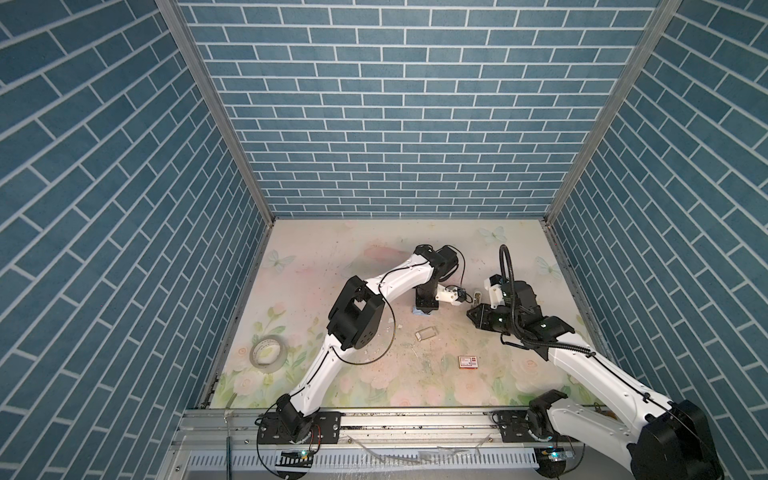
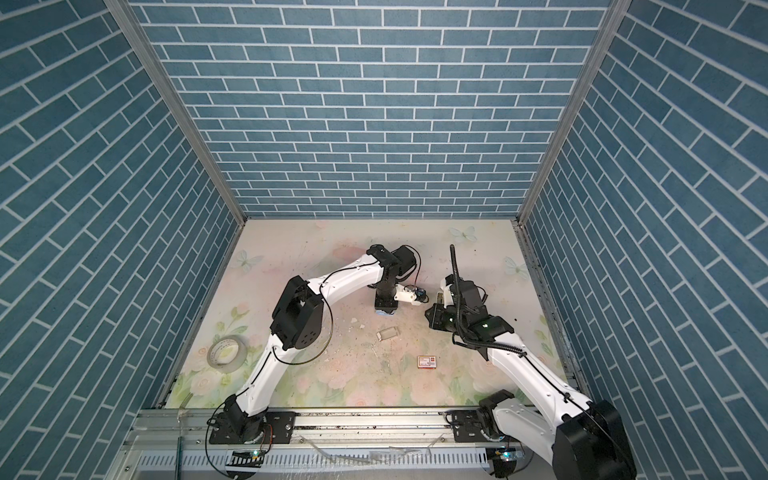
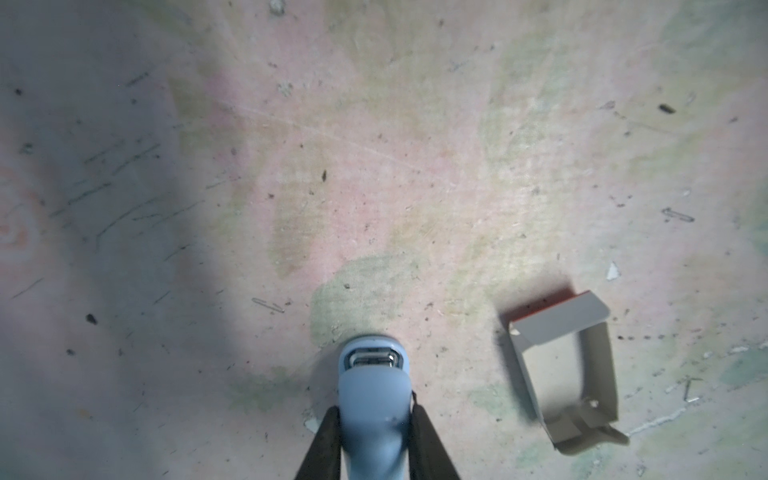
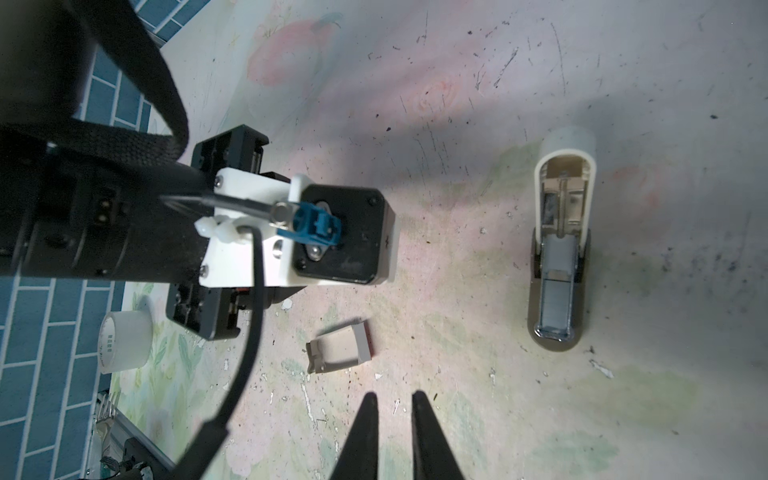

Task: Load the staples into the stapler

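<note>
Stapler (image 4: 561, 237): cream, hinged open, lid raised, base flat mid-counter | Staples (image 4: 558, 303): silver-grey strip lying in the bared magazine channel, at the nose end

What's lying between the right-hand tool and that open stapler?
Nothing but bare, scuffed table, as the right wrist view shows; the right tool and stapler stand apart.
</note>
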{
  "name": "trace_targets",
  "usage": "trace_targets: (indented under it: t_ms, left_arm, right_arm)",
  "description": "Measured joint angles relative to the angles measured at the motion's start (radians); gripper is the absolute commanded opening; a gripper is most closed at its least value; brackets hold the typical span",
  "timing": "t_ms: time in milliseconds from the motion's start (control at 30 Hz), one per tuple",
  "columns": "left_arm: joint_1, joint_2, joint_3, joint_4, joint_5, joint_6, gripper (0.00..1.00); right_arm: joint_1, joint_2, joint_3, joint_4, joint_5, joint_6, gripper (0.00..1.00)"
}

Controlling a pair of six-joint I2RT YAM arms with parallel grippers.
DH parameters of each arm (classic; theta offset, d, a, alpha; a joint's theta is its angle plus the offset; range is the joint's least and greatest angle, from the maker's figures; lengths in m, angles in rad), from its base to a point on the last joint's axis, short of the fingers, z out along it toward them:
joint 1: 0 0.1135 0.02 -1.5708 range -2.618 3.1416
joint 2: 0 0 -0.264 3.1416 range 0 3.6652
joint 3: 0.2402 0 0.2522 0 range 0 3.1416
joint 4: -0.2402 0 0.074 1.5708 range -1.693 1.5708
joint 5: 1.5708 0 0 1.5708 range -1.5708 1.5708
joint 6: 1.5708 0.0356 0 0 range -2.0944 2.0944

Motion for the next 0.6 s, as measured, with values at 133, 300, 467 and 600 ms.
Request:
trace_targets:
  t_ms: [133, 300, 467, 600]
  left_arm:
    - [0.000, 0.006, 0.000, 0.000, 0.000, -0.007, 0.00]
    - [-0.002, 0.011, 0.006, -0.004, -0.004, -0.012, 0.00]
    - [-0.003, 0.000, 0.005, -0.002, -0.007, -0.019, 0.00]
    - [-0.003, -0.010, 0.000, 0.000, -0.006, -0.028, 0.00]
  right_arm:
    - [0.000, -0.010, 0.000, -0.001, 0.005, 0.000, 0.17]
    - [0.000, -0.019, 0.000, -0.010, 0.008, 0.000, 0.17]
    - [0.000, -0.040, 0.000, -0.024, 0.020, 0.000, 0.17]
    - [0.000, -0.054, 0.000, -0.037, 0.032, 0.000, 0.17]
